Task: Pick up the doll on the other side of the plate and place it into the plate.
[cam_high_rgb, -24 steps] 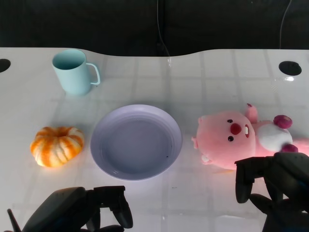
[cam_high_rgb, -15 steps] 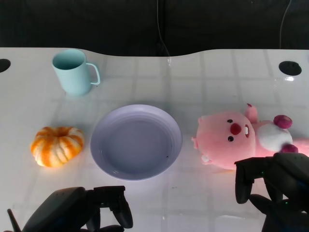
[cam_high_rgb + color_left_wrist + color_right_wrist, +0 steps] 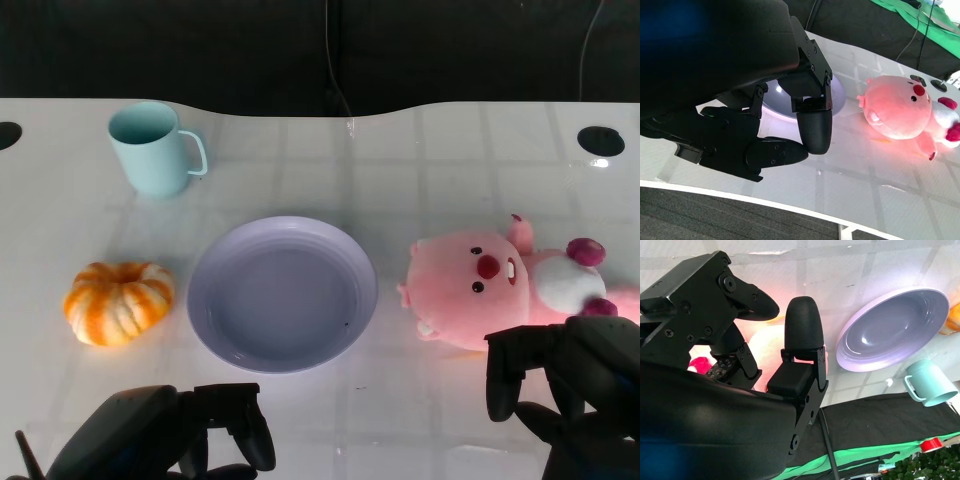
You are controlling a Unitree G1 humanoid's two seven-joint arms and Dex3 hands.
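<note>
Pink plush doll (image 3: pixel 505 290) lay just beyond right hand (image 3: pixel 570 385), fingers nearly closed, holding nothing; round lavender plate (image 3: pixel 282 293) further left, beyond empty, spread left hand (image 3: pixel 175 440).

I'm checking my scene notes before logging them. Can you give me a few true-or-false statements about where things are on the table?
1. The plate holds nothing. True.
2. The doll lies inside the plate. False: it lies on the table beside it.
3. The cup lies on its side. False: it stands upright.
4. The right hand holds nothing. True.
5. The pumpkin and the doll lie on opposite sides of the plate. True.
</note>
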